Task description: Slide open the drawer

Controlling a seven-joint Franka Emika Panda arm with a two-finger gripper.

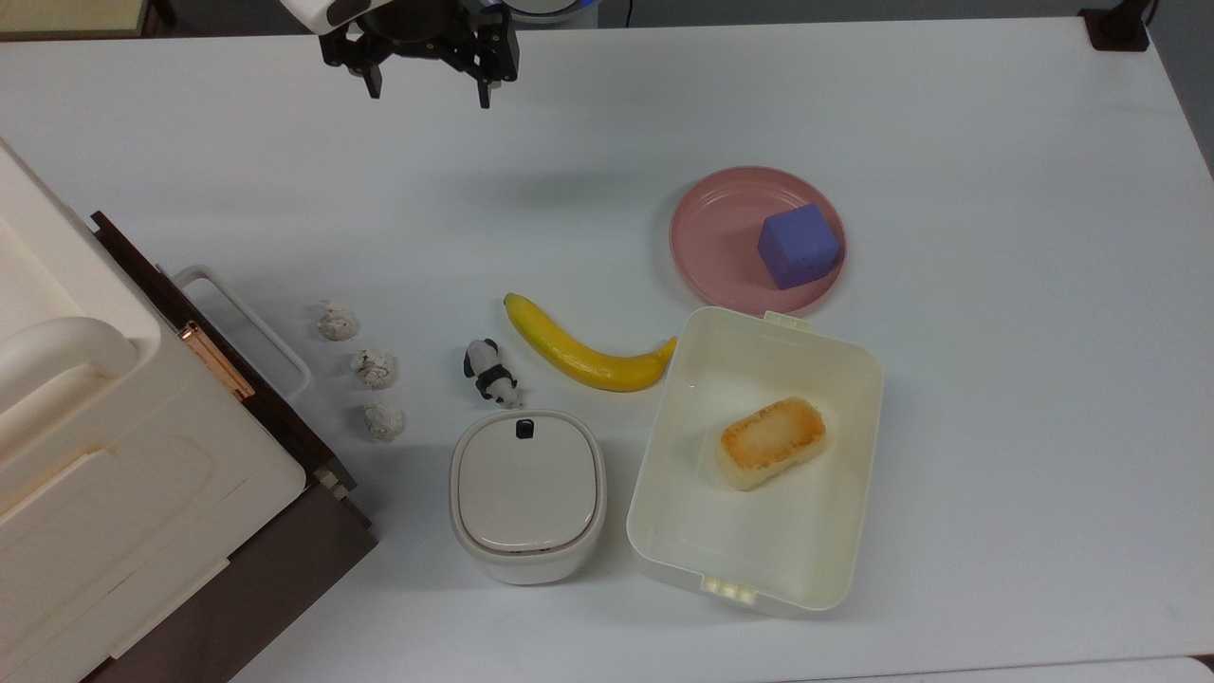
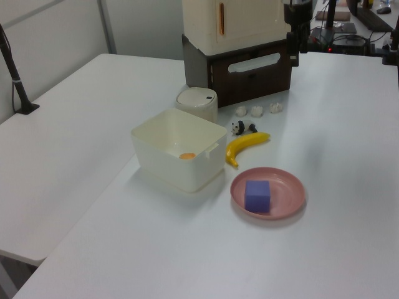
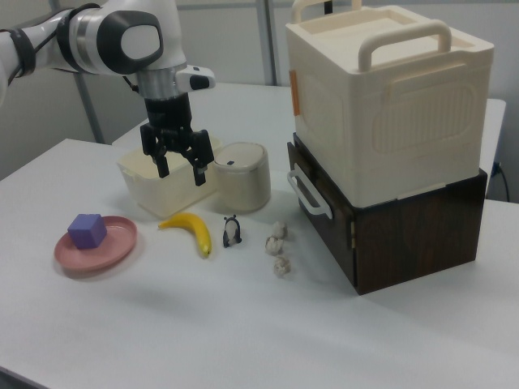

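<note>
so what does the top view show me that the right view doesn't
Top view: the floor of the white open plastic lunch box, with a toasted bread piece lying in it.
Right view: the dark brown wooden drawer front seen at an angle and shut, with its white bar handle standing out from it, and the robot's white arm.
Both: the open gripper, the yellow banana, the small panda figure, and the purple cube on the pink plate.
</note>
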